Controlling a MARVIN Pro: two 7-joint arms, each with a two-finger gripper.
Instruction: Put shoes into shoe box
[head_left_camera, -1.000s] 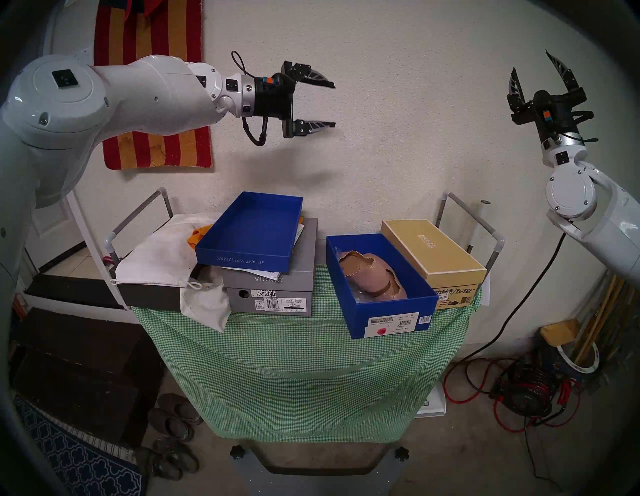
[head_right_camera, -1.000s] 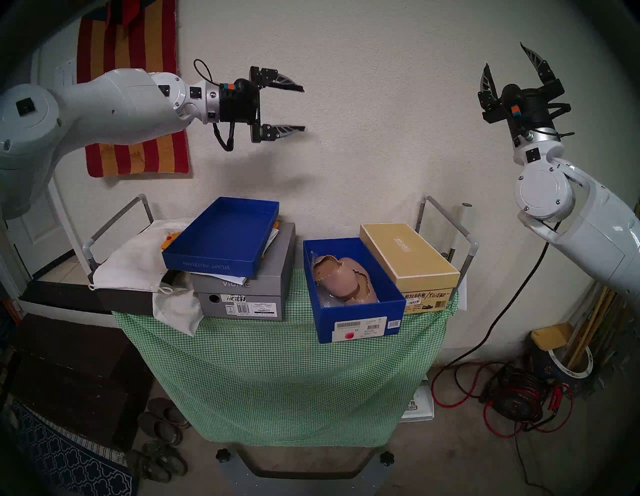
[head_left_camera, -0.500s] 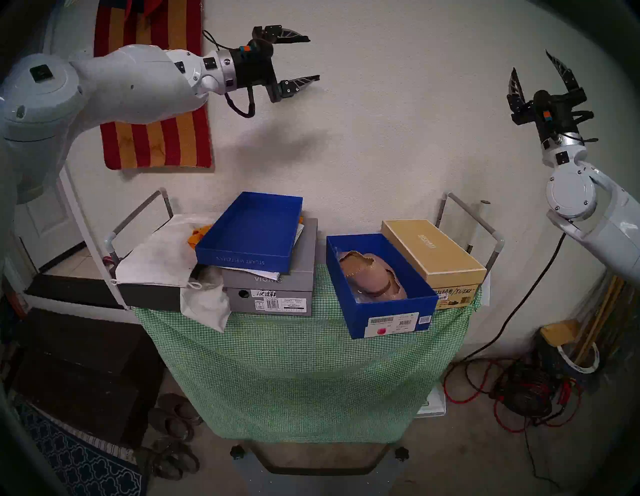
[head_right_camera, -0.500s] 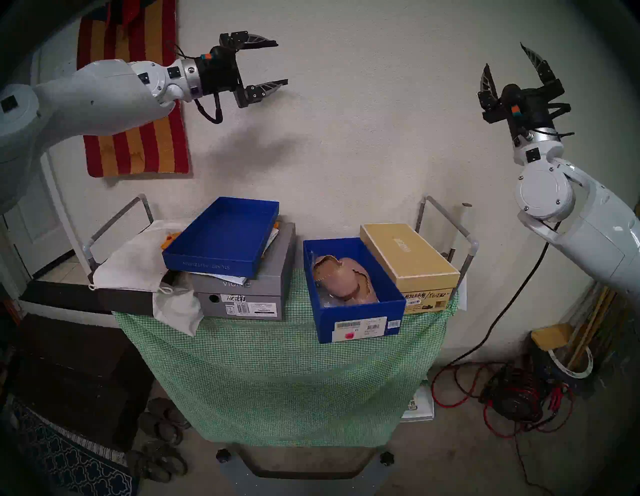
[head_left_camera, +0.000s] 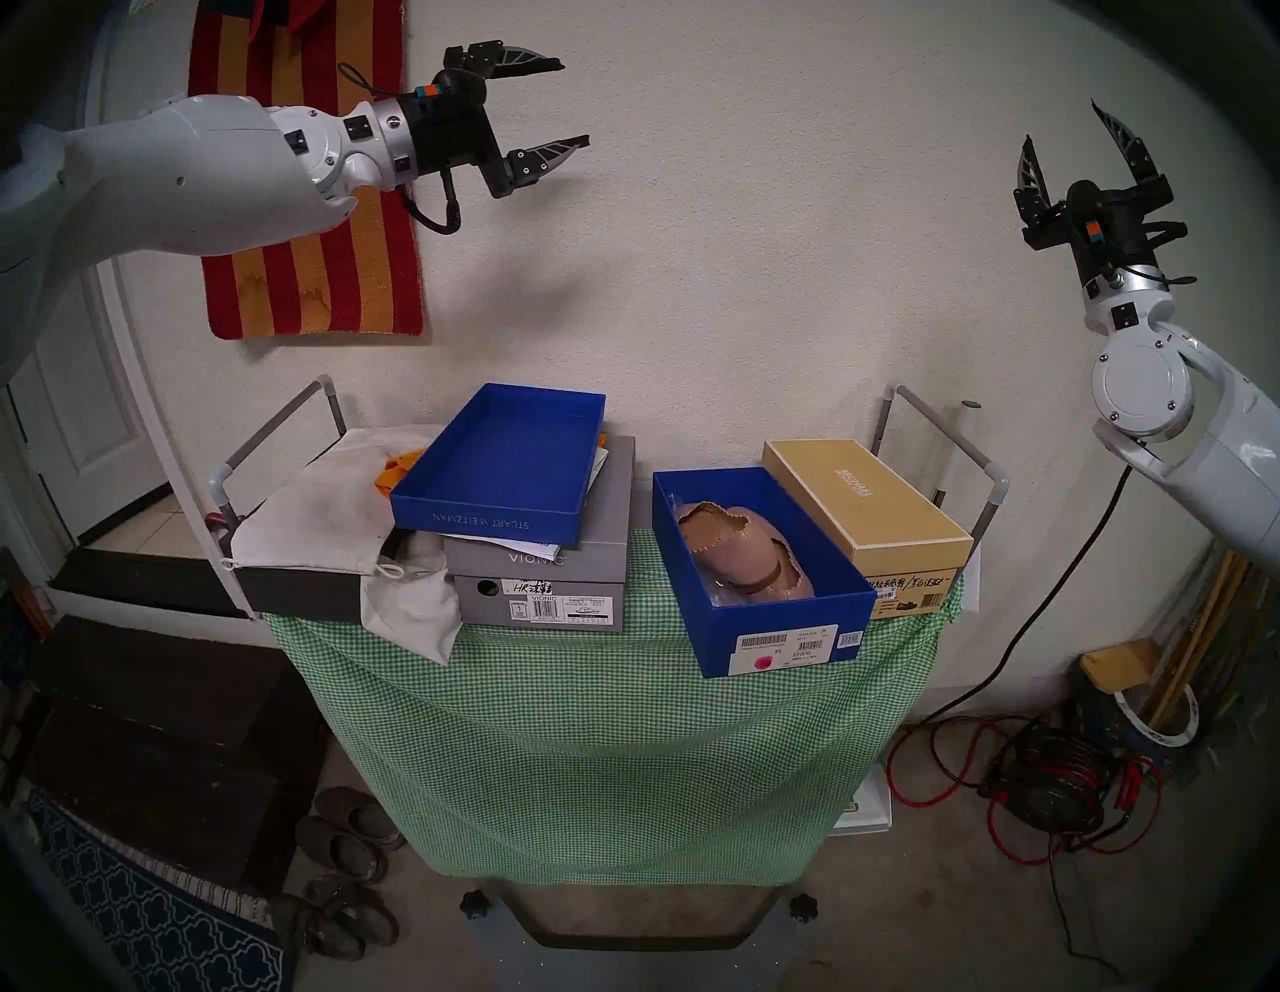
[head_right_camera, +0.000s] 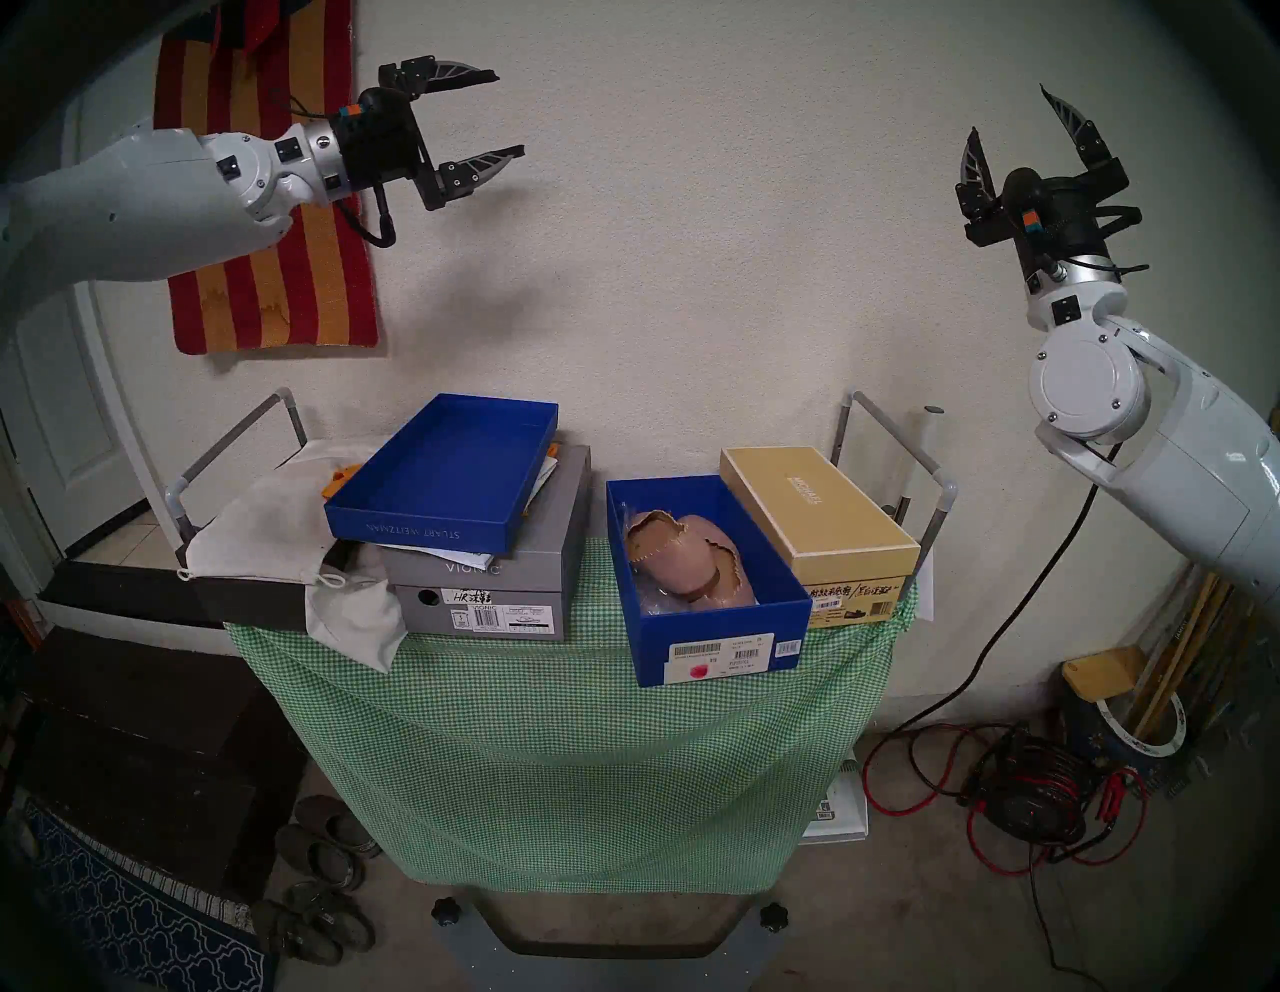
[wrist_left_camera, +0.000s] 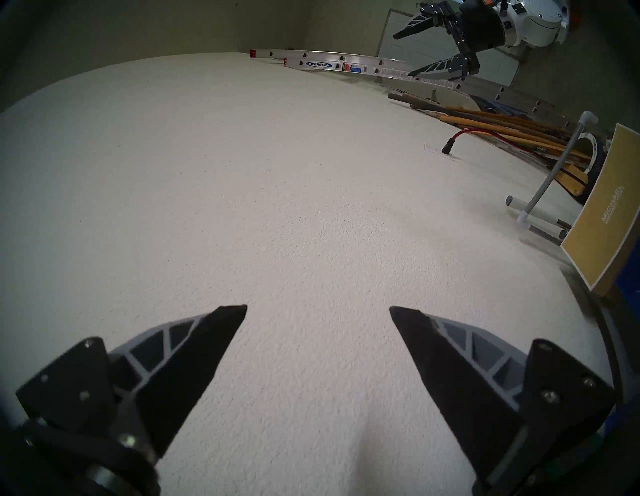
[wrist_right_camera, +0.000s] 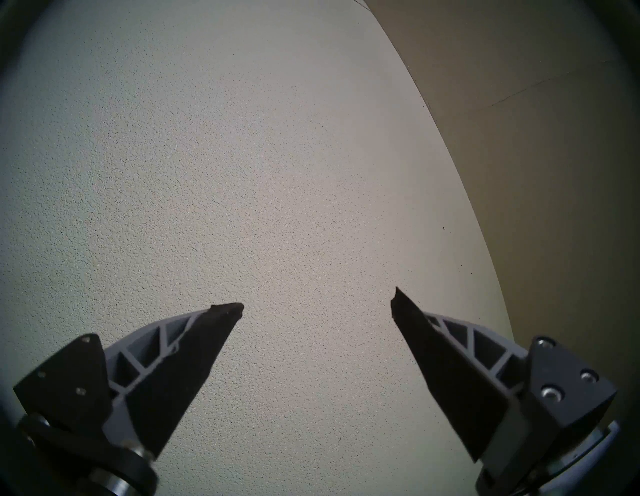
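The beige-pink ballet flats (head_left_camera: 741, 554) (head_right_camera: 686, 561) lie inside the deep royal-blue shoe box (head_left_camera: 789, 641) (head_right_camera: 720, 637), which stands open on the green checked table with its barcode labels and pink sticker facing me. My left gripper (head_left_camera: 571, 104) (head_right_camera: 509, 111) (wrist_left_camera: 318, 308) is open and empty, high up near the wall at the upper left, far from the box. My right gripper (head_left_camera: 1060, 121) (head_right_camera: 1008, 111) (wrist_right_camera: 317, 301) is open and empty, raised at the far right with its fingers pointing up.
The shallow blue lid (head_left_camera: 505, 471) lies open side up on the gray VIONIC box (head_left_camera: 547, 582). A tan MICHAEL box (head_left_camera: 866, 499) stands right of the shoe box. White cloth bags (head_left_camera: 325, 506) lie at the left. Dark slippers (head_left_camera: 346, 845) and red cables (head_left_camera: 1025, 796) lie on the floor.
My left arm has swung up and to the left, away from the table, with its gripper still open. The right arm, the shoes and the boxes have not moved.
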